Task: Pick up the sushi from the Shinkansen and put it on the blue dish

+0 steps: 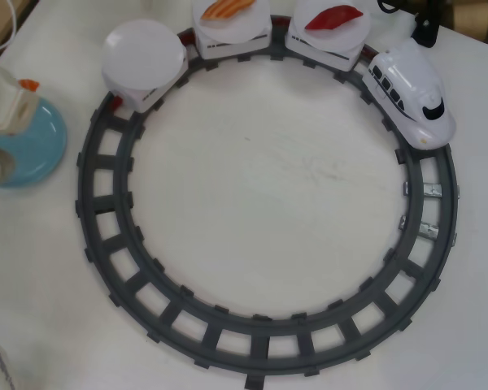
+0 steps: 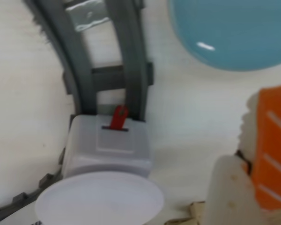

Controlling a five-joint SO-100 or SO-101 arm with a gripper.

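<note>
While the sushi [image 2: 271, 150] sits clamped in the gripper [image 2: 246, 187], the catalogue of this moment runs as follows.

Item, gripper: pale fingers at the lower right of the wrist view, closed on the bright-orange striped piece; in the overhead view the arm's end shows at the left edge, over the blue dish [image 1: 45, 142].

Item, sushi: off the train, held near the blue dish, not yet resting on it so far as either view shows.

Item, blue dish: glossy, nothing lying on its visible surface in the wrist view, just outside the grey track [image 1: 260, 353].

Item, Shinkansen [image 1: 411, 93]: on the upper right curve of the track, three cars behind it. The rear car's white dish [image 1: 142, 50] is bare; the middle car carries a paler orange striped piece [image 1: 228, 8]; the front car carries a dark red piece [image 1: 333, 18].

Status, judged: pickup done; carry nearly done. Remaining: bring the piece squarely over the dish, lower, release.
</note>
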